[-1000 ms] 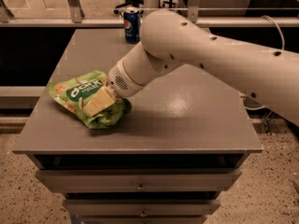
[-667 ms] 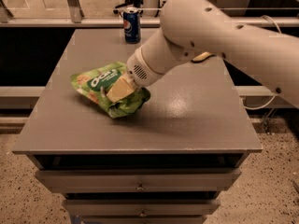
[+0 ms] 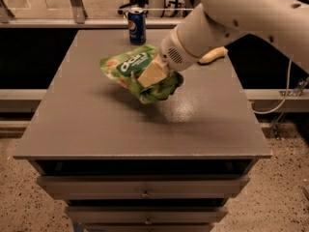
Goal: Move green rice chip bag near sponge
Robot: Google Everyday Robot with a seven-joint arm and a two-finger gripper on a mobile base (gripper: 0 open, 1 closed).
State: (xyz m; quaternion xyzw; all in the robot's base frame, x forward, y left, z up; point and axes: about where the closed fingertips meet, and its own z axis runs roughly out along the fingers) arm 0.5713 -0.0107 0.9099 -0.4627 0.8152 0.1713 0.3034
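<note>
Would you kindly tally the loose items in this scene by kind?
Bag: 1, gripped by the end effector above the table
Can: 1
Sponge: 1
Total: 3

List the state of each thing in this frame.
Green rice chip bag: held, crumpled, apparently lifted.
Gripper: shut on the bag, over mid table.
Sponge: lying flat, far right, partly hidden by the arm.
Pepsi can: upright, far edge.
Drawers: shut.
</note>
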